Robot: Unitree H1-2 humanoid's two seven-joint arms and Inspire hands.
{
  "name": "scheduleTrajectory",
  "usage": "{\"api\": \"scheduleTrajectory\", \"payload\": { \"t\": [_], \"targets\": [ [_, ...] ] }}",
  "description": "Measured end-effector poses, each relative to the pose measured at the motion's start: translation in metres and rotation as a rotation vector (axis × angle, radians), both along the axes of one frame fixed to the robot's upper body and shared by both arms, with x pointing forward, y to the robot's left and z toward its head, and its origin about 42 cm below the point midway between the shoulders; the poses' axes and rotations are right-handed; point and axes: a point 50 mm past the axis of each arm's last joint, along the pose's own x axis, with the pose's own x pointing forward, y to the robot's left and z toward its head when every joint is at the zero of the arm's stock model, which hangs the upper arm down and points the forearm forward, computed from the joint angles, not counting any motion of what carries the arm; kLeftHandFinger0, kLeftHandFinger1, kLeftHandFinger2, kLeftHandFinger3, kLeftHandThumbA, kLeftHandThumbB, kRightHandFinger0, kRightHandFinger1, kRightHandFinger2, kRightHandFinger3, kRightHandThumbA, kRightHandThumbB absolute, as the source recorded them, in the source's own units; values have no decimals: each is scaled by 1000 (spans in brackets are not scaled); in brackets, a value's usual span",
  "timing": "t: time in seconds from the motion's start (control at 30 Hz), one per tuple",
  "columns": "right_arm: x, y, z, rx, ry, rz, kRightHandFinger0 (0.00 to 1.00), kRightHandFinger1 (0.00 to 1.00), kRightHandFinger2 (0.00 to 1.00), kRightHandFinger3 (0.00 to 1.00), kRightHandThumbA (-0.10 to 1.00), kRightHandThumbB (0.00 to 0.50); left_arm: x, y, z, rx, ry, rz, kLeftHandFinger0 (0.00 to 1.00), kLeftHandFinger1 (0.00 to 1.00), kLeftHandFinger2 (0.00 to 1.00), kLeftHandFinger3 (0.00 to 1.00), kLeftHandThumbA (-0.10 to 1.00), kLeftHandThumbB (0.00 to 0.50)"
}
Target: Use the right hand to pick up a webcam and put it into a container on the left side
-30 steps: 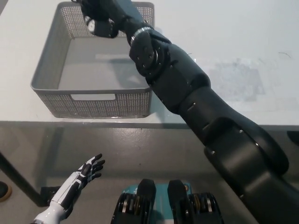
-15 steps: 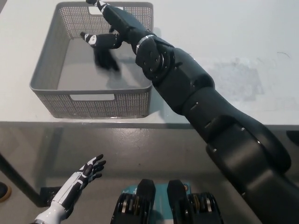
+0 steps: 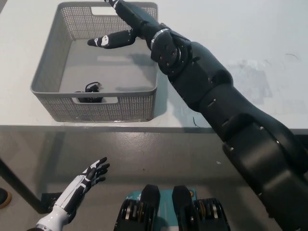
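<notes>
The webcam (image 3: 89,92) lies inside the grey mesh basket (image 3: 48,57) against its near wall, at the tabletop's front left. The right hand (image 3: 118,33) hovers above, fingers spread, empty. The left hand (image 3: 86,180) rests low, fingers apart. The webcam looks light, rigid, cable trailing; best gripped by its body.

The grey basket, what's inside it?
Inside the grey basket a small black webcam lies on the floor by the near wall. The black right hand hangs open over the far corner, covering the floor there. The white left hand rests in front of the table.
</notes>
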Motion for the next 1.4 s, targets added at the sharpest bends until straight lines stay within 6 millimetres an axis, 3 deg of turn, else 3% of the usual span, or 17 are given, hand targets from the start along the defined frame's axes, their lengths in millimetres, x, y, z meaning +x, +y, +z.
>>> {"api": "scheduleTrajectory", "payload": {
  "t": [0.1,0.2,0.27,0.33,0.47,0.57,0.67,0.77,0.9,0.93,0.97,1.2,1.33,1.4],
  "targets": [
    [2,-8,18,29,-48,4,1000,1000,1000,1000,1000,416,0,0,0,0,1,0,1000,1000,1000,1000,1000,298],
    [1,-22,49,99,-129,15,1000,1000,1000,1000,1000,377,1,0,0,0,1,0,1000,1000,1000,1000,1000,299],
    [-2,-34,64,144,-176,19,1000,1000,1000,1000,1000,396,1,0,-1,0,2,1,1000,1000,1000,1000,1000,305],
    [-6,-48,71,192,-210,21,1000,1000,1000,1000,1000,419,1,0,-1,0,3,1,1000,1000,1000,1000,1000,300],
    [-15,-75,62,274,-226,9,1000,1000,1000,1000,1000,423,1,0,-2,-1,7,2,1000,1000,1000,1000,1000,300],
    [-26,-93,42,325,-217,-2,1000,1000,1000,1000,1000,419,0,0,-4,-1,14,4,1000,1000,1000,1000,1000,295],
    [-38,-109,22,373,-205,-13,1000,1000,1000,1000,1000,380,-1,1,-5,-1,20,6,1000,1000,1000,1000,1000,270],
    [-57,-129,-11,421,-176,-33,1000,1000,1000,1000,945,374,-2,1,-8,-1,28,8,1000,1000,1000,1000,1000,254],
    [-89,-155,-57,485,-123,-64,1000,1000,1000,1000,953,362,-3,2,-9,-1,35,10,1000,1000,1000,1000,1000,253],
    [-96,-160,-66,499,-112,-72,1000,1000,1000,1000,986,388,-4,2,-9,-1,35,10,1000,1000,1000,1000,1000,278],
    [-101,-164,-73,505,-101,-79,1000,1000,1000,1000,1000,368,-4,2,-10,-1,35,10,1000,1000,1000,1000,1000,278],
    [-186,-205,-140,608,-11,-126,1000,1000,1000,1000,976,331,-4,2,-10,-3,39,13,1000,1000,1000,1000,1000,262],
    [-244,-223,-194,684,126,-182,1000,1000,1000,1000,976,329,-6,4,-12,-6,44,19,1000,1000,1000,1000,1000,261],
    [-261,-228,-209,711,168,-202,1000,1000,1000,1000,1000,284,-8,5,-13,-8,48,22,1000,1000,1000,1000,1000,244]
  ]
}}
